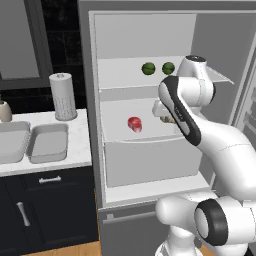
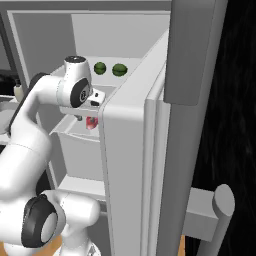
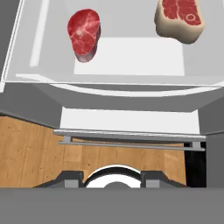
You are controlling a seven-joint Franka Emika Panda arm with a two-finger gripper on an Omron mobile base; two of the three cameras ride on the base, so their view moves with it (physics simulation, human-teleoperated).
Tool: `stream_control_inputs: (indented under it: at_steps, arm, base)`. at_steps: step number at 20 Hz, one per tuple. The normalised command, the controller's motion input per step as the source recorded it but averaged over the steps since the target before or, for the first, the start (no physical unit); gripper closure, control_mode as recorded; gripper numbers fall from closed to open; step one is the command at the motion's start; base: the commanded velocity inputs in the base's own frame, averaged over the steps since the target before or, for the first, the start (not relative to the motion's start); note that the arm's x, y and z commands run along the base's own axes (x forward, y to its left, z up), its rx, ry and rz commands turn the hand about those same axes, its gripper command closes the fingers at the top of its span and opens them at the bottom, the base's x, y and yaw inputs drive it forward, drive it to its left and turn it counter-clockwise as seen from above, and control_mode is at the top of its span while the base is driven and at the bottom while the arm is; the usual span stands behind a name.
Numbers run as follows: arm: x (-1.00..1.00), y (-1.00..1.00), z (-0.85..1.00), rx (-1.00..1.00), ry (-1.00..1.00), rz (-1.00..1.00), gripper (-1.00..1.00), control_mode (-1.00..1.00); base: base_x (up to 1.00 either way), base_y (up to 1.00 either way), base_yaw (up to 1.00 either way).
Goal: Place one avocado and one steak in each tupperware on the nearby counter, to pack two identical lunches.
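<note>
Risk lies in the steak being nudged back along the fridge shelf, since the claw is open and empty, short of it. A second steak lies beside the first on that shelf, two avocados on the shelf above. Both tupperware sit on the worktop beside the fridge, by a paper roll; the open door is judged to crowd the arm.

Glossy white arm, dark joint bands
</note>
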Motion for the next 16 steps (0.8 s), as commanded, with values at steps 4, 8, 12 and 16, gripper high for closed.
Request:
stream_control_inputs:
  at_steps: [4, 8, 12, 16]
  arm:
    - [-0.09, -0.02, -0.19, -0.05, -0.10, 0.02, -1.00, -1.00]
    - [0.00, 0.00, 0.00, 0.00, 0.00, 0.00, -1.00, -1.00]
    - [0.00, 0.00, 0.00, 0.00, 0.00, 0.00, -1.00, -1.00]
    - [0.01, 0.00, -0.01, 0.00, 0.00, 0.00, -1.00, -1.00]
  base:
    - [0.00, 0.00, 0.00]
    - [0.00, 0.00, 0.00]
    - [0.00, 0.00, 0.00]
    - [0.00, 0.00, 0.00]
